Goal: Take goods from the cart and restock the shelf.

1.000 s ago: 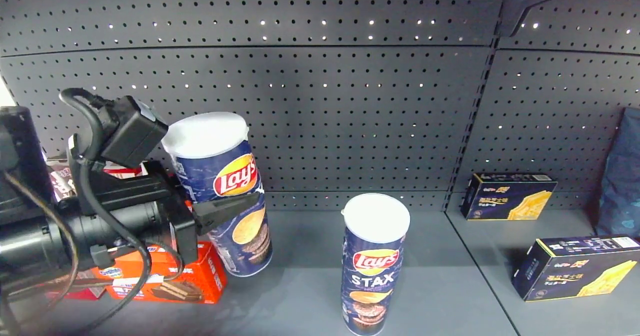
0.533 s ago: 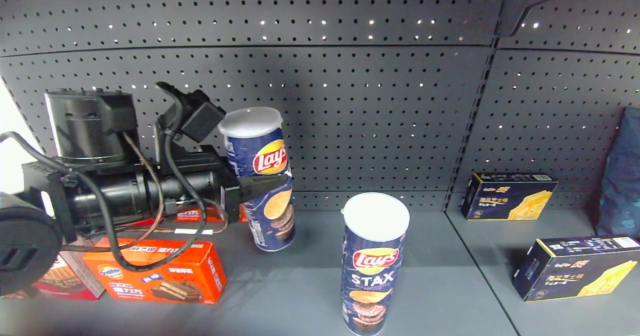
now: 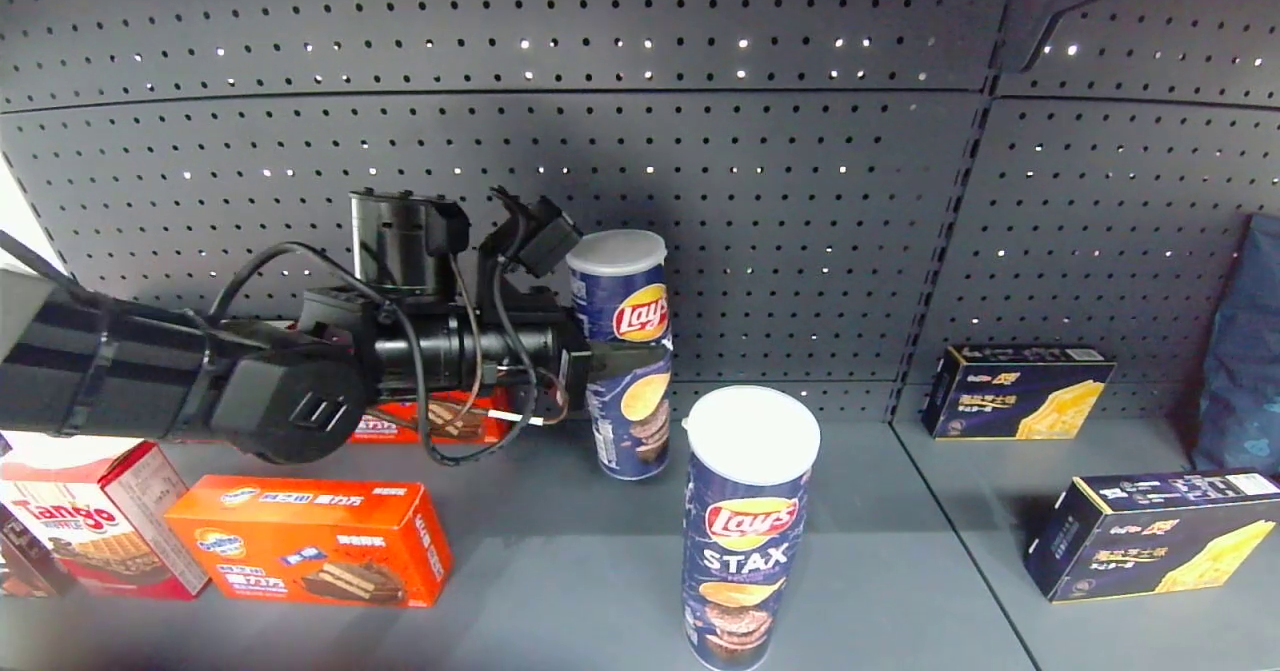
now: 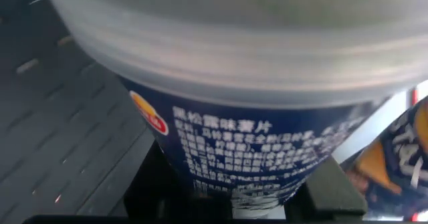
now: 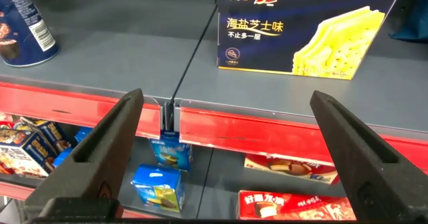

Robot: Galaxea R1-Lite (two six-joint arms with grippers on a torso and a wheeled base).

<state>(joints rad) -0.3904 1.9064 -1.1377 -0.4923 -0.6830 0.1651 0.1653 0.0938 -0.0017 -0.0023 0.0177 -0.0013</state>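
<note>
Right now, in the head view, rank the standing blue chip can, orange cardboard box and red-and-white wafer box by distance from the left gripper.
1. Standing blue chip can, just front-right of the left gripper.
2. Orange cardboard box, front left.
3. Red-and-white wafer box, far left.

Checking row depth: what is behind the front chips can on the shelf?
A second chips can, held by the left claw, is back-left of the front chips can, then the pegboard panel. The shelf directly behind the front can is bare.
</note>
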